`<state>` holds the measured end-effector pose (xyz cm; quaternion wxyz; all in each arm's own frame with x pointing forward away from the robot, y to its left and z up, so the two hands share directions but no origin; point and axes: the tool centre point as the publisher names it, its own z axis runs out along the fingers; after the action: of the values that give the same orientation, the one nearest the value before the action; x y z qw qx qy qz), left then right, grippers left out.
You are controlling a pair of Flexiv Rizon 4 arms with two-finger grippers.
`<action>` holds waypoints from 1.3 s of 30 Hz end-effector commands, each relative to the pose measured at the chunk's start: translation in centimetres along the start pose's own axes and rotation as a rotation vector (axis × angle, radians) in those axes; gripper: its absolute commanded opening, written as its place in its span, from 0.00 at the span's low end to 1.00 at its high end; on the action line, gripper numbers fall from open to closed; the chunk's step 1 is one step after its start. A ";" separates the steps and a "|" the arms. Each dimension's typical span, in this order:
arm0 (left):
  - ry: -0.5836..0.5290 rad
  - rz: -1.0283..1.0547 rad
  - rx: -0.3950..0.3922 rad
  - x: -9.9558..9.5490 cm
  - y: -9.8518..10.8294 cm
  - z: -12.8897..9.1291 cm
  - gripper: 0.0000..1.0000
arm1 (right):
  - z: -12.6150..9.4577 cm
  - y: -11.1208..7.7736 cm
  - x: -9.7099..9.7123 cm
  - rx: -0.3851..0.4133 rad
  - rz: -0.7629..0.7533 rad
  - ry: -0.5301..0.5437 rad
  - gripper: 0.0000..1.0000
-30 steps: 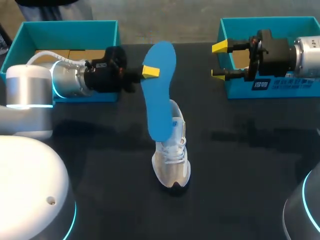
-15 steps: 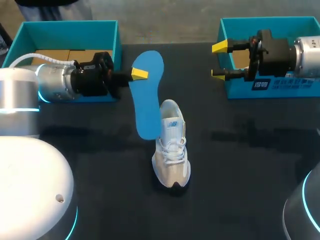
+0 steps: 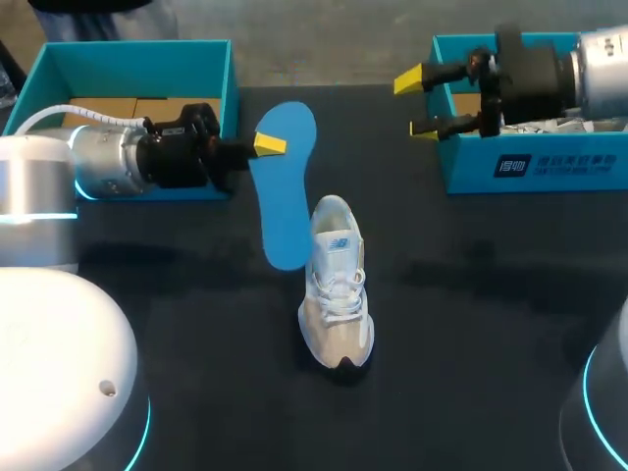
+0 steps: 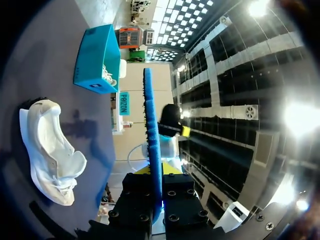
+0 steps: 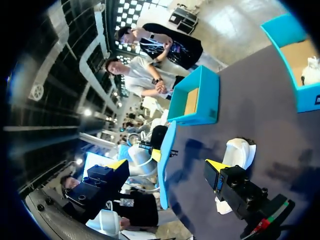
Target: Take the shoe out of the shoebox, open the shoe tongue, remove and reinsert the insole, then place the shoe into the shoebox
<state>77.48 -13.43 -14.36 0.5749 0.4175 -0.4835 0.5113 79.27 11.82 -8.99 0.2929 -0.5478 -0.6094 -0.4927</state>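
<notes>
Leftmost, the left teal box point(image 3: 137, 46) sits at the tabletop's point(image 3: 491, 343) far left corner. Just in front of it the left gripper point(image 3: 267, 147) pinches the blue insole point(image 3: 285, 196) by its far part, with its fingers pressed on the two faces. The left wrist view shows the insole edge-on between them. The insole hangs clear of the shoe point(image 3: 337, 294), with its near end well above the left side of the collar. The shoe stands upright in the middle of the tabletop, toe toward the near edge, its mouth gaping. Further right, the right gripper point(image 3: 424, 101) hovers with fingers spread and nothing between them, beside the right teal box point(image 3: 549, 167) at the far right corner.

By my reading, the insole is out and reinsertion comes next. That calls for swinging the insole's near end over the collar and sliding it forward toward the toe. The free gripper would steady the shoe or hold the tongue back.
</notes>
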 end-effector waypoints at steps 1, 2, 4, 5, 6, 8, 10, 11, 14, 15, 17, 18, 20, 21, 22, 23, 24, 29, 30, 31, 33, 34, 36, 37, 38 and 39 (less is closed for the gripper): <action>-0.006 -0.004 -0.001 -0.3 0.0 -0.4 0.00 | -0.4 -0.6 1.8 -0.007 -0.017 -0.167 1.00; -0.006 -0.006 0.004 -0.4 0.0 -0.5 0.00 | -0.4 -0.7 2.1 -0.007 -0.026 -0.196 1.00; -0.009 -0.008 0.010 -0.5 -0.1 -0.5 0.00 | -0.3 -0.8 2.7 -0.006 -0.040 -0.238 1.00; -0.008 -0.005 0.016 -0.6 -0.2 -0.5 0.00 | -0.3 -0.8 3.0 -0.003 -0.049 -0.260 1.00; -0.006 -0.007 0.020 -0.7 -0.3 -0.5 0.00 | -0.3 -0.9 3.3 0.000 -0.053 -0.284 1.00; -0.010 -0.010 0.033 -0.9 -0.5 -0.5 0.00 | -0.1 -1.0 3.7 0.001 -0.063 -0.318 1.00; -0.008 -0.013 0.041 -1.1 -0.8 -0.4 0.00 | 0.1 -1.1 4.0 0.003 -0.063 -0.356 1.00; -0.010 -0.013 0.042 -1.2 -1.0 -0.3 0.00 | 0.3 -1.2 4.1 0.006 -0.070 -0.386 1.00; -0.005 -0.017 0.043 -1.4 -1.5 0.0 0.00 | 0.7 -1.5 4.5 -0.003 -0.070 -0.456 1.00; -0.006 -0.017 0.043 -1.4 -1.6 0.2 0.00 | 0.9 -1.6 4.6 -0.001 -0.068 -0.484 1.00; -0.016 -0.021 0.046 -1.5 -2.0 0.4 0.00 | 1.2 -1.7 4.7 0.004 -0.077 -0.532 1.00; -0.018 -0.023 0.047 -1.6 -2.1 0.6 0.00 | 1.4 -1.8 4.8 0.001 -0.084 -0.550 1.00; -0.027 -0.028 0.053 -1.7 -2.4 0.8 0.00 | 1.5 -1.8 4.9 0.003 -0.096 -0.593 1.00; -0.028 -0.029 0.053 -1.7 -2.5 0.9 0.00 | 1.5 -1.9 5.0 0.002 -0.102 -0.611 1.00; -0.029 -0.032 0.056 -1.7 -2.6 1.0 0.00 | 1.5 -1.9 5.1 0.004 -0.105 -0.624 1.00; -0.030 -0.034 0.056 -1.7 -2.8 1.2 0.00 | 1.6 -1.9 5.2 0.008 -0.112 -0.640 1.00; -0.031 -0.036 0.054 -1.8 -3.0 1.3 0.00 | 1.7 -1.9 5.3 0.013 -0.117 -0.664 1.00; -0.032 -0.042 0.050 -2.2 -3.7 2.0 0.00 | 1.9 -2.1 5.8 0.016 -0.128 -0.727 1.00; -0.034 -0.046 0.049 -2.3 -3.9 2.1 0.00 | 2.0 -2.1 5.9 0.016 -0.131 -0.738 1.00; -0.034 -0.052 0.050 -2.5 -4.1 2.2 0.00 | 2.1 -2.1 6.0 0.016 -0.132 -0.752 1.00; -0.040 -0.062 0.045 -2.8 -4.3 2.5 0.00 | 2.3 -2.2 6.2 0.025 -0.141 -0.780 1.00; -0.042 -0.067 0.043 -2.9 -4.3 2.6 0.00 | 2.4 -2.2 6.2 0.028 -0.144 -0.796 1.00; -0.053 -0.072 0.038 -3.2 -4.5 2.8 0.00 | 2.6 -2.2 6.3 0.040 -0.146 -0.822 1.00; -0.053 -0.073 0.037 -3.3 -4.5 2.9 0.00 | 2.8 -2.2 6.3 0.046 -0.148 -0.838 1.00; -0.053 -0.074 0.036 -3.3 -4.5 3.0 0.00 | 2.9 -2.3 6.3 0.054 -0.152 -0.869 1.00; -0.054 -0.075 0.035 -3.4 -4.6 3.0 0.00 | 3.1 -2.3 6.3 0.063 -0.151 -0.902 1.00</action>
<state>81.18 -17.21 -16.79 0.5706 0.4616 -0.4727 0.4877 75.45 16.23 -5.21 0.0640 -0.6207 -0.7227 -0.2971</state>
